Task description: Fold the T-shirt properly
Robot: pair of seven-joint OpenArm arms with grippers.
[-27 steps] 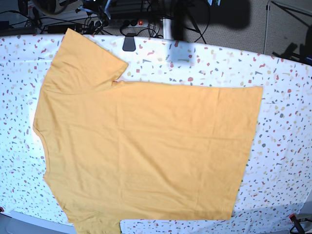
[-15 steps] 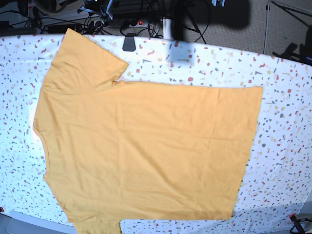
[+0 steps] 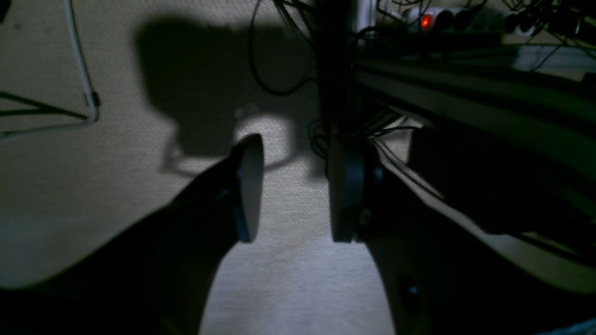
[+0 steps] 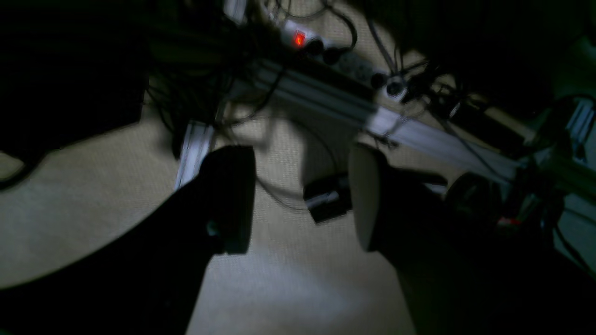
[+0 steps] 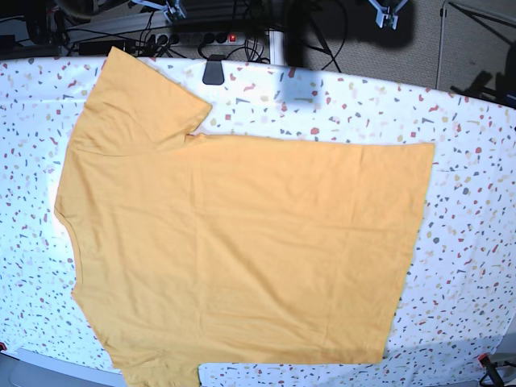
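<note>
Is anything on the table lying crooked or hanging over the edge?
The T-shirt lies flat, but its lower sleeve runs past the near edge of the table, out of view. Otherwise nothing stands out.

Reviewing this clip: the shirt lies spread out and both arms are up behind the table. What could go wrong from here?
The T-shirt runs off the near table edge, so its lower sleeve may be hard to grasp or might drag the cloth off. Both the left hand and the right hand are open over the floor, among cables, which an arm could snag while coming down.
</note>
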